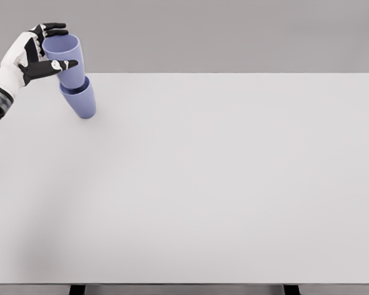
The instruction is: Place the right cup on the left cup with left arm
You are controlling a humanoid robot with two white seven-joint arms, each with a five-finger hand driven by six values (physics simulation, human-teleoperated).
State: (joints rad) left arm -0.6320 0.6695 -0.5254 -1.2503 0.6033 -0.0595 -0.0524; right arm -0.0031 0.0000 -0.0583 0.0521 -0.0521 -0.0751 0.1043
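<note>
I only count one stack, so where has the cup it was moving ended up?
In the head view, the upper cup sits nested in the lower cup at the table's far left corner, tilted, with the left hand around it.

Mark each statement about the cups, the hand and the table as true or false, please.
1. The left hand grips the upper purple cup. True.
2. The upper cup sits in the lower purple cup. True.
3. The cups stand at the table's right edge. False: they are at the far left of the white table.
4. The right hand holds a cup. False: no right hand is visible.
5. The stacked cups lean. True.
</note>
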